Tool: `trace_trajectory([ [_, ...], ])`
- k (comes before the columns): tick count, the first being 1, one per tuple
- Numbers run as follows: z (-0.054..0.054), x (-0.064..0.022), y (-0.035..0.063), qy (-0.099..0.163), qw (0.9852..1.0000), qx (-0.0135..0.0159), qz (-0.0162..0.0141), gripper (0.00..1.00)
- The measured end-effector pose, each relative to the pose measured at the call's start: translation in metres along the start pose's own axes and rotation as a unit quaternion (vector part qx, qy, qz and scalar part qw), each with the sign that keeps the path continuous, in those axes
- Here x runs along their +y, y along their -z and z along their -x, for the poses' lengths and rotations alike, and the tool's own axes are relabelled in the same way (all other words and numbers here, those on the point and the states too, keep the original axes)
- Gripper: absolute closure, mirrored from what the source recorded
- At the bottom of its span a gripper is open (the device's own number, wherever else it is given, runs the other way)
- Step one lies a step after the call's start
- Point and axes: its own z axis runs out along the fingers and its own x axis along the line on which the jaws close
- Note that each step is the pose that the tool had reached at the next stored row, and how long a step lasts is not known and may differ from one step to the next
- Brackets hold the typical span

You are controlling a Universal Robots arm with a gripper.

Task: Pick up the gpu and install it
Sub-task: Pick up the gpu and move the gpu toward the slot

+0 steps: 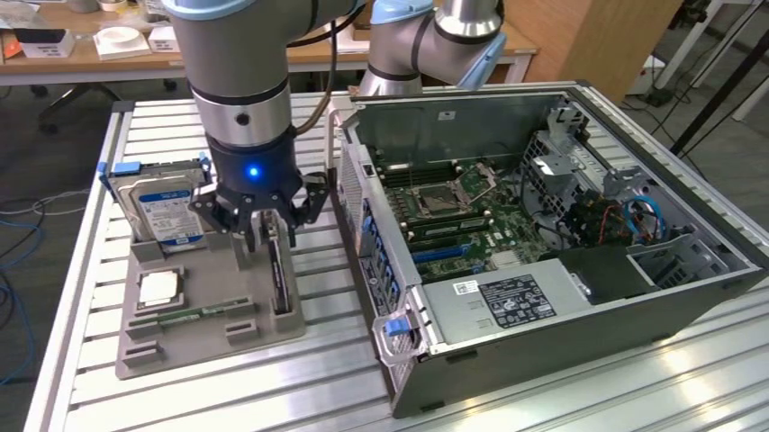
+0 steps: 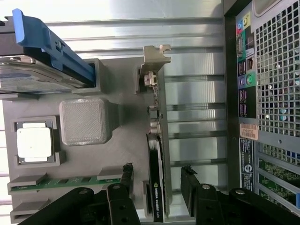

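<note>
Claw: my black claw (image 1: 274, 236) stands wide open; its fingers (image 2: 125, 187) flank the card with a gap showing on each side, so I grip nothing.
Gpu: a thin, flat, dark rectangular circuit card (image 1: 280, 279) with a narrow silvery metal bracket (image 2: 157, 56) at one end; it stands on its long edge in a slot, directly under my claw.
Why it stands so: I judge the slot keeps it upright so both flat faces are free for my fingers; lying flat, it would offer no such hold.
Holder: a grey plastic tray (image 1: 180, 355) with moulded pockets on the slatted aluminium table (image 1: 577, 396); each part has its own seat.
Neighbours: a silver hard drive with a blue-white label (image 1: 162, 202) in a blue carrier, propped upright; a square silvery processor chip (image 1: 158, 288); a narrow green memory stick (image 1: 193, 315); a raised grey square block (image 2: 84, 122) near the card.
Case: an open dark computer tower (image 1: 541, 225) lying on its side to the exterior view's right of the tray; its green motherboard (image 1: 463, 211) faces up.
In the way: the tower's perforated rear wall (image 2: 272, 93) rises close on one side of the card and the block on the other; neither touches my claw.
</note>
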Motion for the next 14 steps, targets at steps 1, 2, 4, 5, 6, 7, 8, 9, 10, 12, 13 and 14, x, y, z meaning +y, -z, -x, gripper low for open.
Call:
trace_trajectory([
  [1, -0.0001, 0.0000, -0.0004, 0.000, 1.0000, 0.0000, 0.0000, 0.47],
  [2, -0.0002, -0.0001, -0.0008, 0.000, 1.0000, 0.0000, 0.0000, 0.47],
  [4, -0.0003, -0.0001, -0.0018, 0.001, 1.0000, -0.0001, 0.0000, 0.47],
  [5, -0.0003, -0.0001, -0.0021, 0.001, 1.0000, 0.0000, 0.0000, 0.47],
  [6, -0.0004, -0.0001, -0.0026, 0.001, 1.0000, 0.0000, 0.0000, 0.47],
  [7, -0.0005, -0.0002, -0.0030, 0.001, 1.0000, 0.0000, 0.0000, 0.47],
  [8, -0.0005, -0.0002, -0.0033, 0.001, 1.0000, 0.0000, 0.0000, 0.47],
  [9, -0.0005, -0.0002, -0.0038, 0.001, 1.0000, 0.0000, 0.0000, 0.47],
  [10, -0.0006, -0.0002, -0.0042, 0.001, 1.0000, 0.0000, 0.0001, 0.47],
  [12, -0.0006, -0.0003, -0.0049, 0.002, 1.0000, 0.0001, 0.0000, 0.47],
  [13, -0.0007, -0.0003, -0.0052, 0.002, 1.0000, 0.0001, 0.0000, 0.47],
  [14, -0.0007, -0.0003, -0.0055, 0.002, 1.0000, 0.0001, 0.0000, 0.47],
])
